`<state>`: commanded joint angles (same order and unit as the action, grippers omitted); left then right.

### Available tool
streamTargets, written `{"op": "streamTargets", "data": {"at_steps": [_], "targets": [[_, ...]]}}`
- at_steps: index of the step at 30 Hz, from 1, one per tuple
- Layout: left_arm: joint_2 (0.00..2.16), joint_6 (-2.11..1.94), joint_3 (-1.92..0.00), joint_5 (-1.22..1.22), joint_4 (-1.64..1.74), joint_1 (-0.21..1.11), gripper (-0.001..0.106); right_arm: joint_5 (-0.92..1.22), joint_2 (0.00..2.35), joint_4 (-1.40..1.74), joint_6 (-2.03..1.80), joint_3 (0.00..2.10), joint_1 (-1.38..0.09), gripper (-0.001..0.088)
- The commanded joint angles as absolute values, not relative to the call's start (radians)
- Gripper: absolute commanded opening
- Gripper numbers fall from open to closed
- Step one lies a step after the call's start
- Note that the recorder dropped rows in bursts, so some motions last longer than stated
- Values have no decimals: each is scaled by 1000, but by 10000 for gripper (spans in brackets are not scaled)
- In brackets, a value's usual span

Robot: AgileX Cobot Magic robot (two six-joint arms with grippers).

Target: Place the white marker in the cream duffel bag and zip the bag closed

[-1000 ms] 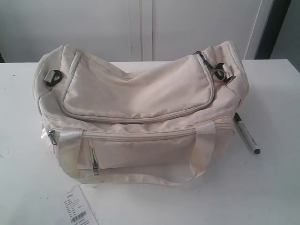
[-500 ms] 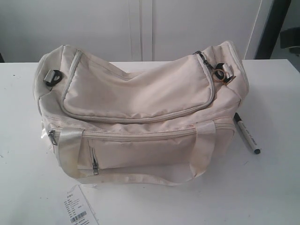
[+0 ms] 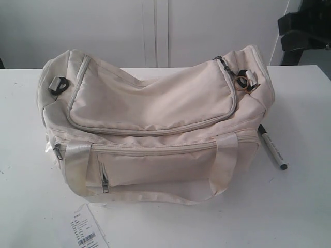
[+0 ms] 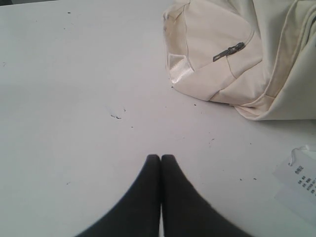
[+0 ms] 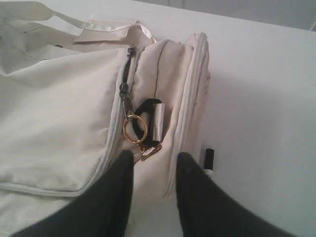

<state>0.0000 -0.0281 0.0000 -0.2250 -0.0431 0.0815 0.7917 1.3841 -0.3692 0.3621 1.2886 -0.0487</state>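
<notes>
I see the cream duffel bag (image 3: 155,119) mid-counter (image 3: 305,206), its top flap looking zipped, the gold ring (image 5: 133,129) on the pull at the end toward the right edge. The white marker (image 3: 272,147) lies flat on the counter just beside that end. A barcoded paper tag (image 3: 88,231) lies at the front edge, its print, like the marker's, too small to read; my left gripper (image 4: 160,158) is clenched empty over bare counter, and my right gripper (image 5: 153,157) hangs spread above the ringed end.
</notes>
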Motion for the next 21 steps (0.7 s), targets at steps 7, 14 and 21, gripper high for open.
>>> {"op": "streamTargets", "data": {"at_steps": [7,14,21], "targets": [[0,-30,0,-225,-50,82,0,761,1474,-400,362,1336,-49,550],[0,-34,0,-225,-52,82,0,732,1585,-434,362,1398,-49,577],[0,-34,0,-225,-80,82,0,692,1666,-444,362,1444,-49,581]]}}
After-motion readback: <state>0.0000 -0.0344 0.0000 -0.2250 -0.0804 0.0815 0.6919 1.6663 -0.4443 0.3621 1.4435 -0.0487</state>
